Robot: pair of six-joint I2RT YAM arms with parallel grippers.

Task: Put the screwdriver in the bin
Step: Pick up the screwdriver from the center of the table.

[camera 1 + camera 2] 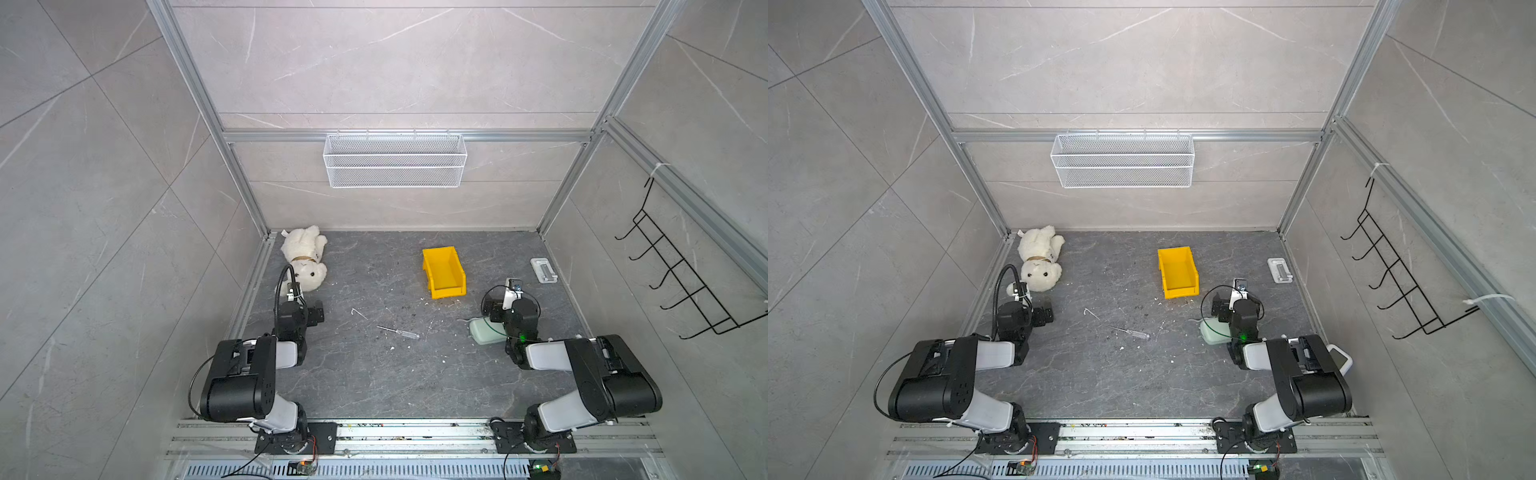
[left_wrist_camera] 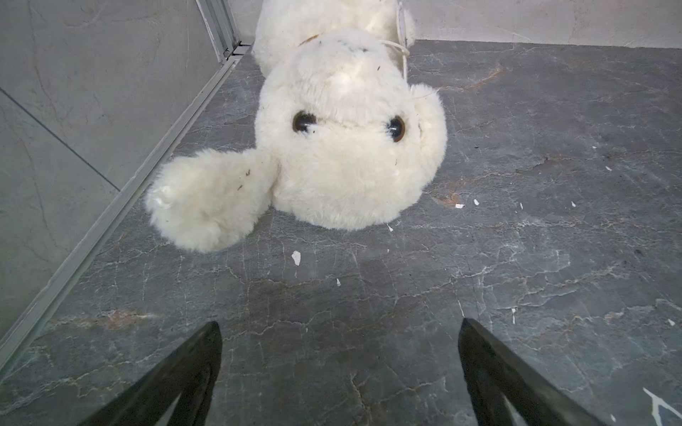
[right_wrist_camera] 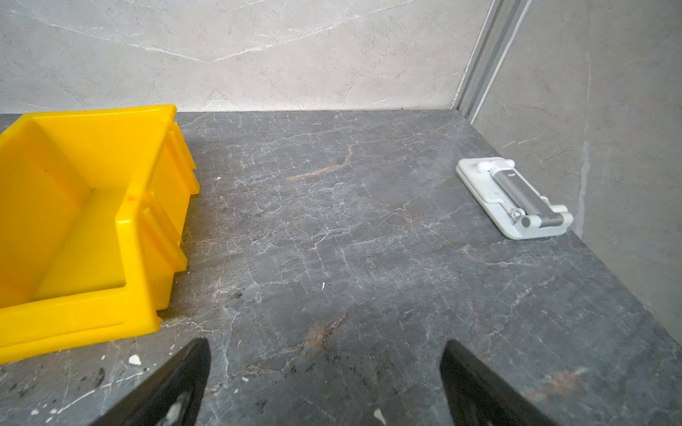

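Note:
The screwdriver (image 1: 399, 331) (image 1: 1129, 331) lies flat on the dark stone floor between the two arms, silver shaft pointing left and clear handle to the right. Nothing touches it. The yellow bin (image 1: 449, 293) (image 1: 1179, 293) stands behind it and to its right, with nothing inside. In the right wrist view the bin (image 3: 85, 321) is close beside my right gripper (image 3: 326, 342), which is open over bare floor. My left gripper (image 2: 340, 324) is open too, over bare floor just short of a plush bear. Neither wrist view shows the screwdriver.
A white plush bear (image 1: 303, 259) (image 2: 347, 147) lies at the back left. A small bent white wire (image 1: 358, 312) rests near the screwdriver. A white clip-like device (image 1: 543, 270) (image 3: 513, 199) sits by the right wall. A pale green object (image 1: 482, 332) lies under the right arm. A mesh basket (image 1: 395, 160) hangs on the back wall.

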